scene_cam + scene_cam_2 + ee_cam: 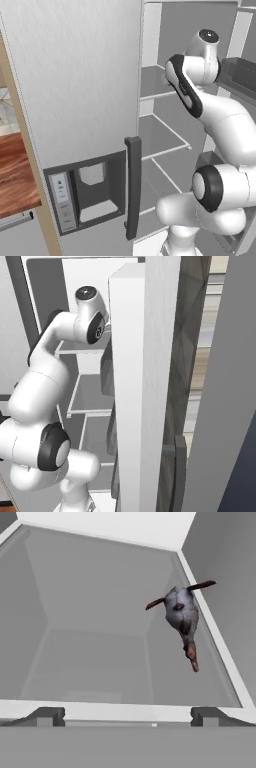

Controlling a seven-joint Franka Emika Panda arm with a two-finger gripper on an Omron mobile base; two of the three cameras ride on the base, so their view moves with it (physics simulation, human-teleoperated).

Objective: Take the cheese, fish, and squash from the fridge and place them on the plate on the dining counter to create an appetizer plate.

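Note:
The fridge (75, 75) stands with its right compartment open, and my arm reaches up into an upper white shelf (165, 92). In the hand view the fish (181, 612), grey with thin brown fins, lies on the shelf floor (95, 622) close to the right wall. It is ahead and to the right of my gripper (130, 717). The gripper is open, its fingertips (50, 716) wide apart with nothing between them. The cheese, the squash and the plate are out of view. A strip of the reddish-brown dining counter (15, 175) shows at the left.
The closed left door carries the dark dispenser panel (87, 192) and a dark vertical handle (133, 187). The open right door (145, 381) stands edge-on beside my arm. Lower shelves (167, 147) are bare. A dark door bin (240, 75) sits right of my wrist.

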